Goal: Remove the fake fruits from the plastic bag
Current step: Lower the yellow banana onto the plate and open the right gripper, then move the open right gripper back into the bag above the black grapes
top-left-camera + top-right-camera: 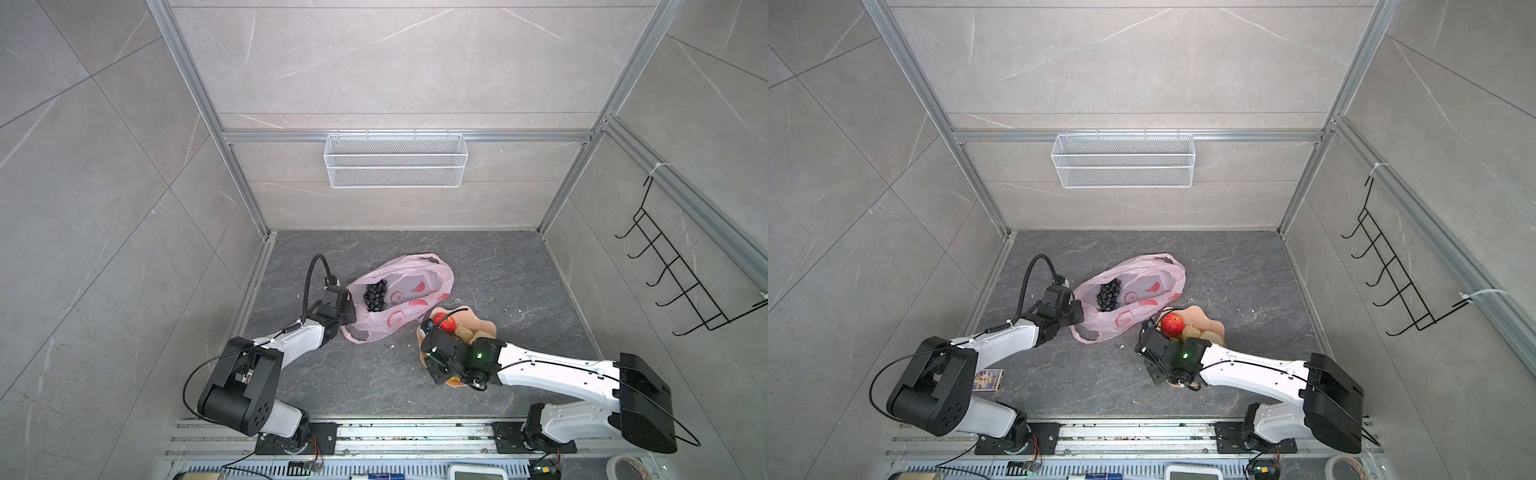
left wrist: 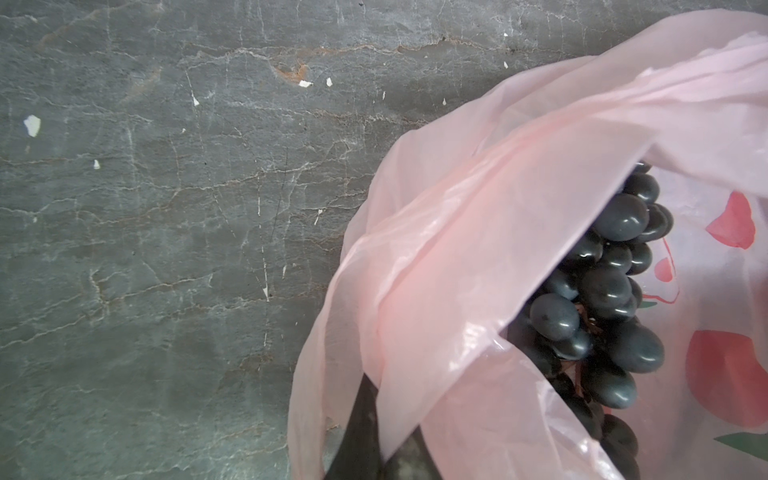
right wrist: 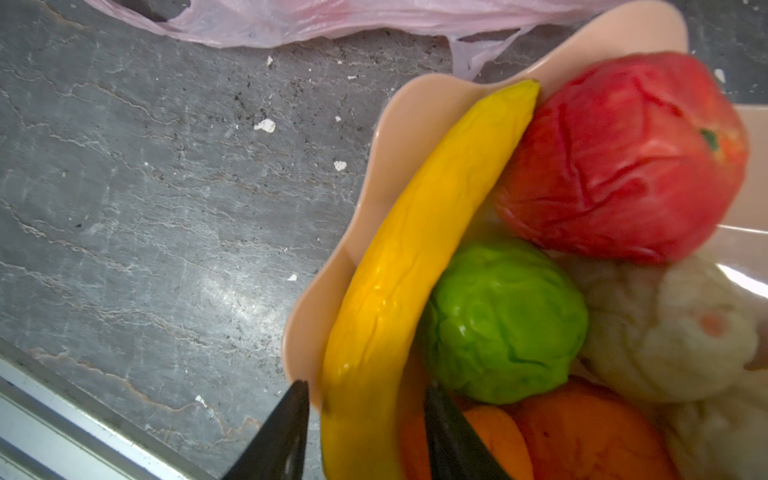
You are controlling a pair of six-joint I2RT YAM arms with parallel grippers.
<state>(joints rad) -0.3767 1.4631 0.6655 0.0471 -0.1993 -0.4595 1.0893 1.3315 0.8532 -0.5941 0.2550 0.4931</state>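
- We reach our left arm [image 1: 291, 338] forward from its base at the near left. The forearm slants in toward the middle and the wrist is low.
- Our left gripper [image 2: 386, 440] is clamped tight on the rim film of the plastic bag [image 2: 478, 257], and pink film drapes over its dark fingers [image 2: 361, 436].
- We stretch our right arm [image 1: 552, 370] from the near right toward the middle, with the wrist [image 1: 453, 353] tipped downward.
- Our right gripper [image 3: 368, 388] points down with its jaws parted, one finger on either side of the yellow banana [image 3: 436, 216], neither visibly pressing it.
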